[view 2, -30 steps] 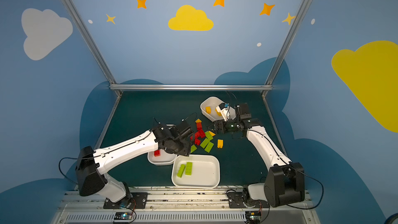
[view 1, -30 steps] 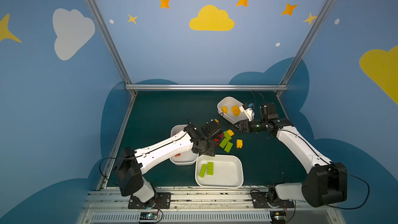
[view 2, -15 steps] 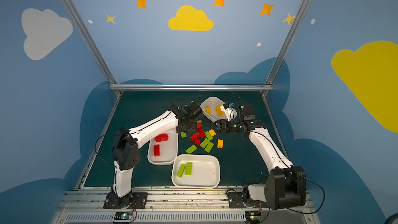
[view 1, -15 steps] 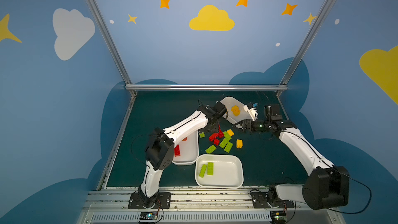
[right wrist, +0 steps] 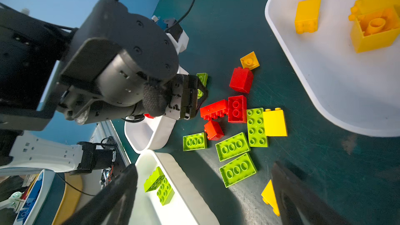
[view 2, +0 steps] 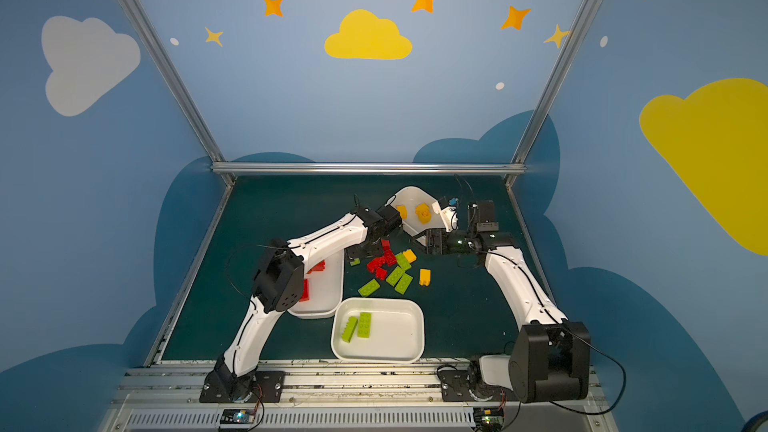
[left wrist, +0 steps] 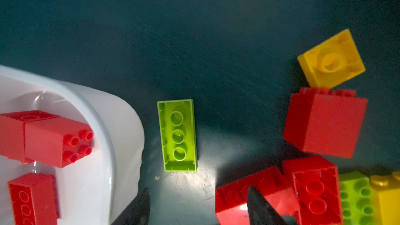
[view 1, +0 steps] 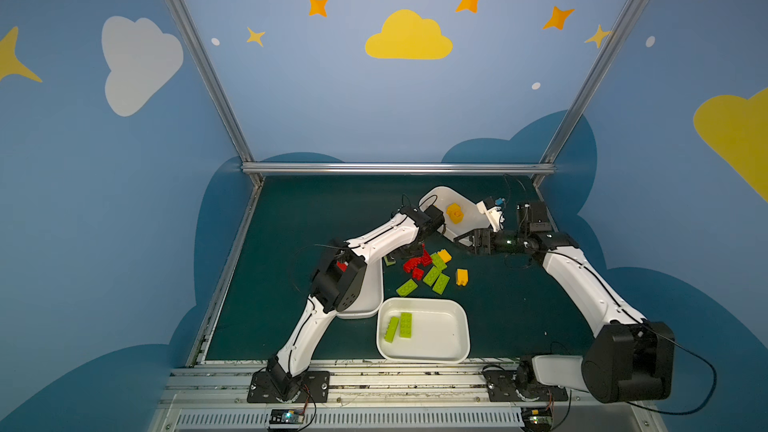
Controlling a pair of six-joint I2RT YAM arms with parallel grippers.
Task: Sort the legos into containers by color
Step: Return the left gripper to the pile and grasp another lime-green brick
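a few legos [view 1: 432,274] lie sorted in the three containers [view 1: 422,301] but about a dozen are loose on the counter [view 1: 332,209], left end effector [left wrist: 200,204] half-open over red ones, right end effector [view 1: 464,239] wide and empty.

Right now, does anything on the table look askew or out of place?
The far white plastic tub with yellow bricks sits diagonal on the green table; the tub with green bricks and the tub with red bricks lie square. No visible brick is in a wrong-coloured tub.
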